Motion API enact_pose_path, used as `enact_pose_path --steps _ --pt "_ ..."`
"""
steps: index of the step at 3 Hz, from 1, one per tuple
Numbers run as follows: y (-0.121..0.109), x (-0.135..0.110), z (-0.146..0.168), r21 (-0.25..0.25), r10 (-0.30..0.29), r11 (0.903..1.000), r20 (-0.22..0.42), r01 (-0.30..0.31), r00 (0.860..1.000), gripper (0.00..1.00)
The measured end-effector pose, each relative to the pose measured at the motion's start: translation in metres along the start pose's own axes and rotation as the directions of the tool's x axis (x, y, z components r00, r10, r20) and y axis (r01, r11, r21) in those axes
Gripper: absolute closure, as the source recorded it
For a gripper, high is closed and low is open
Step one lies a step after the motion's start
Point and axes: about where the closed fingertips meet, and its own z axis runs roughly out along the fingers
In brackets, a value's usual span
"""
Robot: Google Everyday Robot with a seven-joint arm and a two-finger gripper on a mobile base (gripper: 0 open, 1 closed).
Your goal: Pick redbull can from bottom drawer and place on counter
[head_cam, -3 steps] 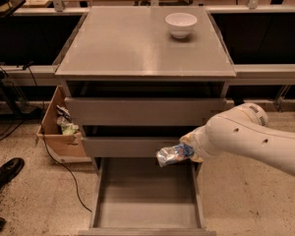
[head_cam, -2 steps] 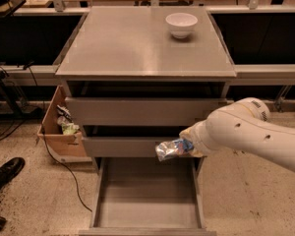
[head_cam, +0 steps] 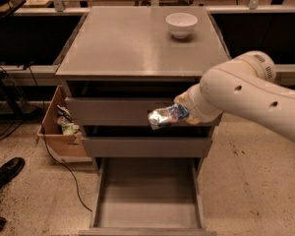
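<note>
We list the following.

1. Claw [head_cam: 185, 113]: at the end of the white arm [head_cam: 250, 90], which enters from the right. It hangs in front of the cabinet, level with the top drawer front [head_cam: 110, 111]. We record it as closed around one end of the redbull can [head_cam: 166, 117]; the fingers themselves are mostly hidden by the wrist.
2. Redbull can: silver with blue patches, lying roughly level in the air with its free end pointing left. It is above the bottom drawer [head_cam: 147, 198] and below the bench [head_cam: 132, 43], touching neither.
3. Bottom drawer: pulled fully out, its grey floor bare.
4. Middle drawer [head_cam: 147, 146]: closed, as is the top one.
5. Bench: the flat grey top of the cabinet. It carries a white bowl [head_cam: 181, 23] near the far right corner.
6. Cardboard box [head_cam: 56, 132]: on the floor to the left of the cabinet, holding scraps.
7. Black shoe [head_cam: 6, 173]: at the left edge, on the floor.
</note>
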Motion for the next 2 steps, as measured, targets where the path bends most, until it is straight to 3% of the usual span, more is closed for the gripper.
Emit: enact_pose_path --steps 1,2 --pt "-0.045 0.013 -0.042 0.041 -0.018 0.999 -0.034 0.019 0.999 1.0" --pt "-0.094 0.025 -0.066 0.062 -0.043 0.9971 -0.014 0.044 0.999 1.0"
